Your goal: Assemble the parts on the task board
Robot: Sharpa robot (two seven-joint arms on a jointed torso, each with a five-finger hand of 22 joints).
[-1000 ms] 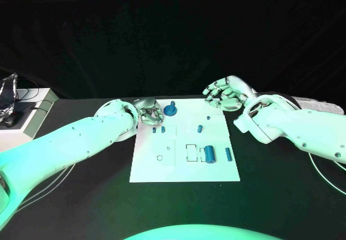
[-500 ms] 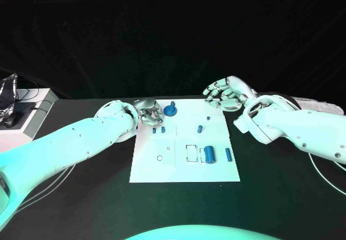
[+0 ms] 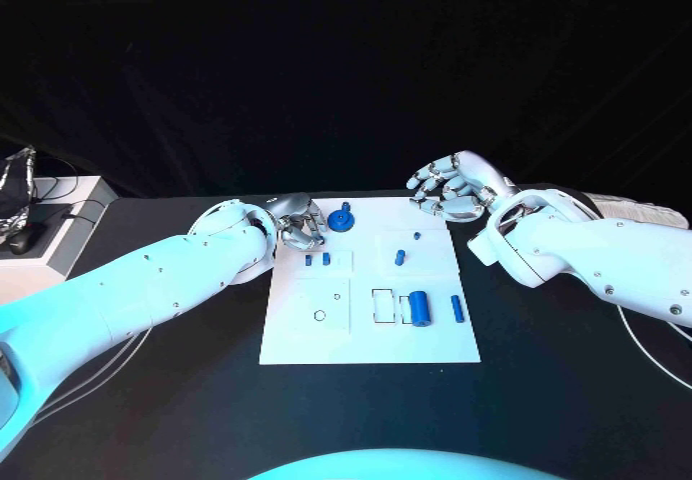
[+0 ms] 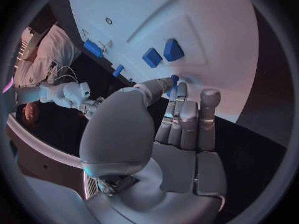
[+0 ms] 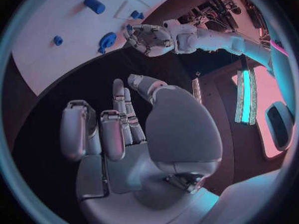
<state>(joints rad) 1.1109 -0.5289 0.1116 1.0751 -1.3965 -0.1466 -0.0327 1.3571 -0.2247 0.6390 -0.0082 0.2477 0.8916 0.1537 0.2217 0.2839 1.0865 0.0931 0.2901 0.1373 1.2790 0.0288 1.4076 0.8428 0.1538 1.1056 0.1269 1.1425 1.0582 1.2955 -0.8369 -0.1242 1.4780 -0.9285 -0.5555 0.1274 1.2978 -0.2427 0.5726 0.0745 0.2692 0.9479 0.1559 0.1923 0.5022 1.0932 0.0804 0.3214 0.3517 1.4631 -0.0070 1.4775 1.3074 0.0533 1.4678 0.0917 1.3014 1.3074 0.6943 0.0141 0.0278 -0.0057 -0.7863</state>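
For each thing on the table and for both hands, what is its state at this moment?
Left hand: fingers curled, beside the round blue part, grasp unclear.
Right hand: open, raised, holds nothing.
Round blue part: on the task board.
Large blue cylinder: lying flat on the board.

Just beyond your left hand's (image 3: pixel 299 226) fingers (image 4: pixel 181 115) the round blue part (image 3: pixel 340 219) blocks; the board's (image 3: pixel 361 335) near left part lies open.
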